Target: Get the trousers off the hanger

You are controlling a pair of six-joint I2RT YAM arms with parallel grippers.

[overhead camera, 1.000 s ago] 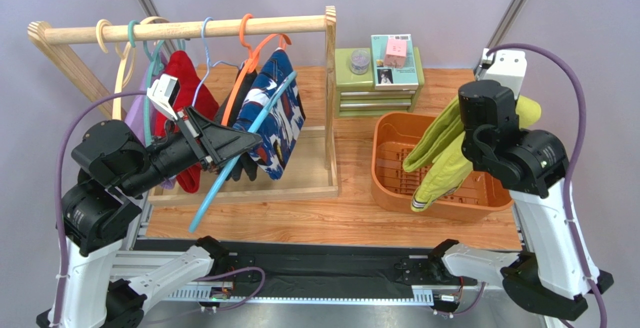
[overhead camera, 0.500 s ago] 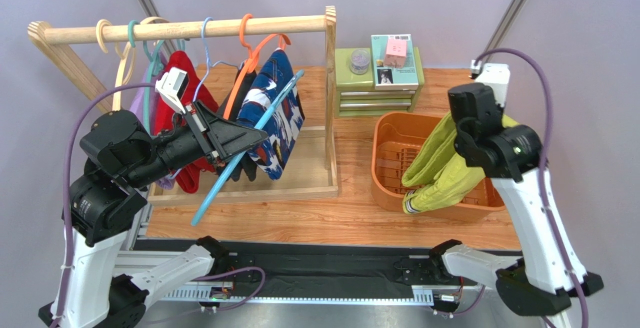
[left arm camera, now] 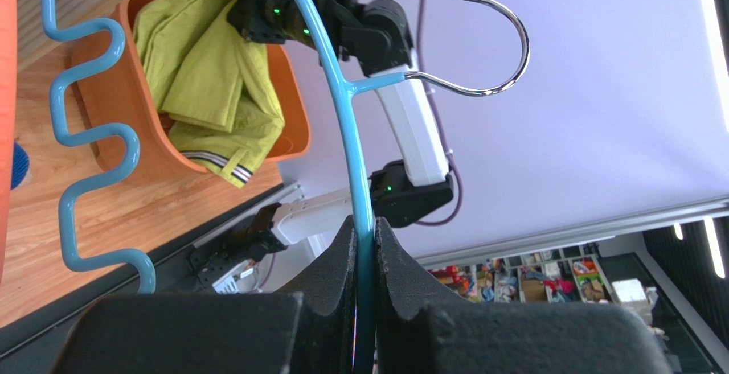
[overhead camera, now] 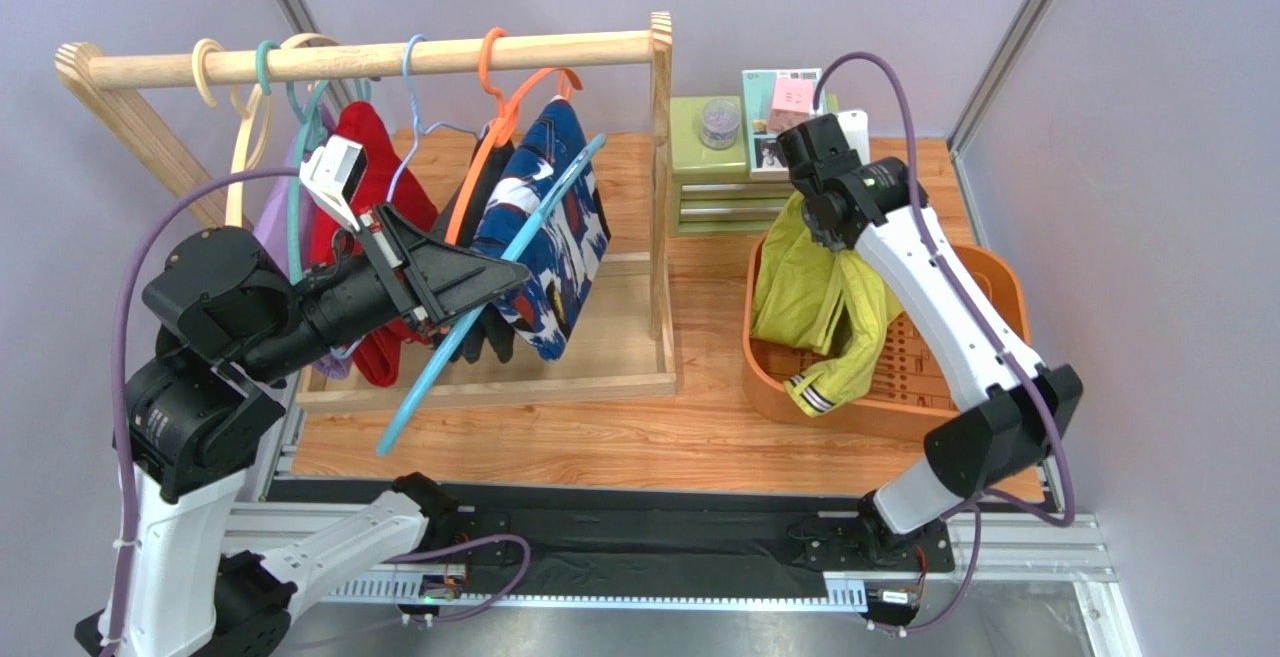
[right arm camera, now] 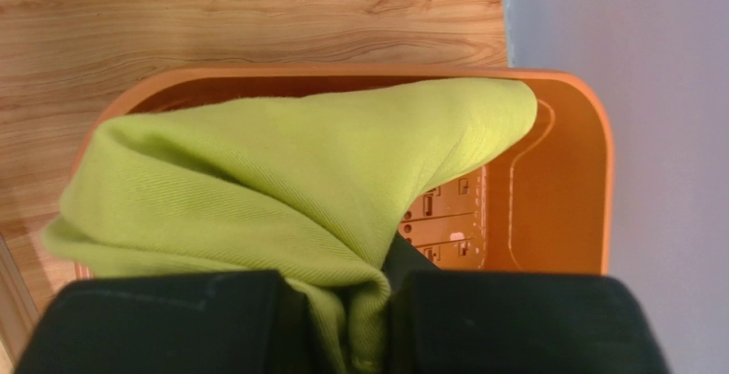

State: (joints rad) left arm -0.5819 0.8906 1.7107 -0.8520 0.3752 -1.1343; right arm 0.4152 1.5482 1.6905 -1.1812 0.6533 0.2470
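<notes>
Two grips; left gripper (left arm camera: 364, 229), blue hanger (left arm camera: 357, 152); right gripper (right arm camera: 351, 306), seemingly yellow-green trousers (right arm camera: 282, 178).

Plank surface, three things standing on it.
The light-wood surface (overhead camera: 661, 440) carries a wooden clothes rack (overhead camera: 661, 237) on its left half, the rack's flat base frame resting on the boards. An orange plastic basket (overhead camera: 872, 414) sits on the right half, near the front edge. A small green drawer cabinet stands at the far edge, just beside the rack's right post and behind the basket.
</notes>
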